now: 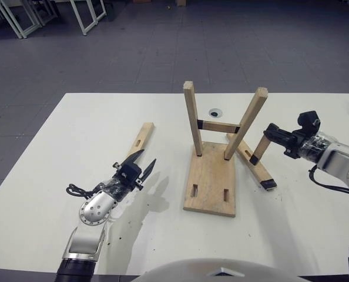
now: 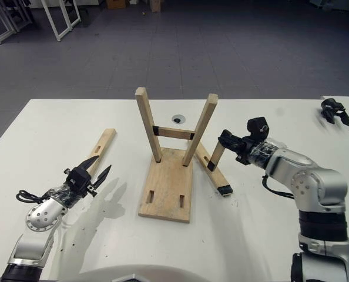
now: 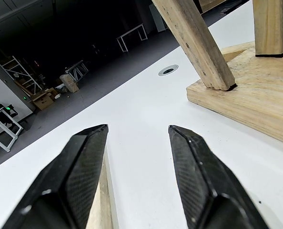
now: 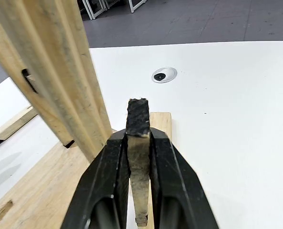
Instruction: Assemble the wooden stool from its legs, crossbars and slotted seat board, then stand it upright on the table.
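White table [image 1: 57, 135], grey floor [image 1: 163, 47] behind: seat board [image 1: 212, 188] flat mid-table, two legs [image 1: 192, 117] standing in its far slots, crossbar [image 1: 220, 126] between them. Third leg [image 1: 254, 167] lies off the board's right edge, fourth leg [image 1: 142, 138] nearer the table's left edge. Right gripper [image 2: 226, 140] clamps a short crossbar [image 2: 216, 157] tilted up from the third leg; left gripper [image 1: 146, 157] jaws open over the fourth leg's near end.

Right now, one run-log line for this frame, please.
seat board flat, two legs slotted upright | near slots empty | left gripper open near loose leg | right gripper shut on crossbar
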Controlling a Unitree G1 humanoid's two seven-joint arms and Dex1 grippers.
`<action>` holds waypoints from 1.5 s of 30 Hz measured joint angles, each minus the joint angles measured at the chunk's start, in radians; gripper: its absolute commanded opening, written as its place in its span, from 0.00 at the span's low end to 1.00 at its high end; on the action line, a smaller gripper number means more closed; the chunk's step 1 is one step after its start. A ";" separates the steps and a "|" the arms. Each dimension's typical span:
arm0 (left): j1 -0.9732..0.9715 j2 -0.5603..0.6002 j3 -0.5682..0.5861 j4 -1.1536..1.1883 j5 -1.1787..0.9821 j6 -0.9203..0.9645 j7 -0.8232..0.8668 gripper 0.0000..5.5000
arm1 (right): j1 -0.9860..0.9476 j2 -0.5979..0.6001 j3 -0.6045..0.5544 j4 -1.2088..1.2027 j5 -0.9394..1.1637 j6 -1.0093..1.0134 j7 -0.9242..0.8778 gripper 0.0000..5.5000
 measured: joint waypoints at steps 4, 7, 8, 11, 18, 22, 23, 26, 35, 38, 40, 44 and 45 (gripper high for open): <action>-0.002 -0.002 -0.001 0.000 0.000 0.011 0.000 0.42 | -0.052 0.042 0.026 0.075 -0.070 -0.043 0.021 0.07; -0.010 -0.004 -0.002 0.000 -0.001 0.015 0.000 0.42 | -0.097 0.070 0.046 0.142 -0.132 -0.088 0.042 0.07; -0.011 -0.005 -0.002 0.000 -0.001 0.018 0.000 0.42 | -0.115 0.076 0.052 0.172 -0.155 -0.103 0.050 0.07; -0.011 -0.009 -0.002 0.000 -0.001 0.021 0.000 0.42 | -0.134 0.084 0.056 0.208 -0.193 -0.127 0.070 0.07; -0.009 -0.011 0.003 0.000 -0.003 0.024 0.000 0.42 | -0.095 0.100 0.052 0.164 -0.273 -0.139 0.017 0.07; -0.008 -0.012 0.005 0.000 -0.004 0.027 0.000 0.42 | 0.009 0.174 0.009 0.066 -0.307 -0.176 -0.105 0.07; -0.008 -0.012 0.006 0.000 -0.004 0.028 0.000 0.42 | 0.025 0.186 0.004 0.048 -0.314 -0.182 -0.121 0.07; -0.008 -0.012 0.006 0.000 -0.004 0.028 0.000 0.42 | 0.033 0.202 -0.019 0.031 -0.322 -0.187 -0.152 0.07; -0.013 -0.020 0.006 0.006 -0.009 0.029 0.000 0.42 | -0.081 0.194 -0.067 0.001 -0.366 -0.122 -0.222 0.27; -0.013 -0.023 0.006 0.013 -0.013 0.028 0.000 0.42 | -0.255 0.192 -0.090 -0.005 -0.363 -0.111 -0.249 0.27; -0.017 -0.025 0.006 0.018 -0.014 0.028 0.000 0.42 | -0.359 0.204 -0.085 0.051 -0.374 -0.146 -0.255 0.27; -0.026 -0.029 0.005 0.025 -0.014 0.027 0.000 0.42 | -0.407 0.252 0.003 0.306 -0.482 -0.294 -0.220 0.27; -0.028 -0.029 0.005 0.026 -0.016 0.027 0.000 0.42 | -0.381 0.271 0.036 0.376 -0.507 -0.325 -0.207 0.27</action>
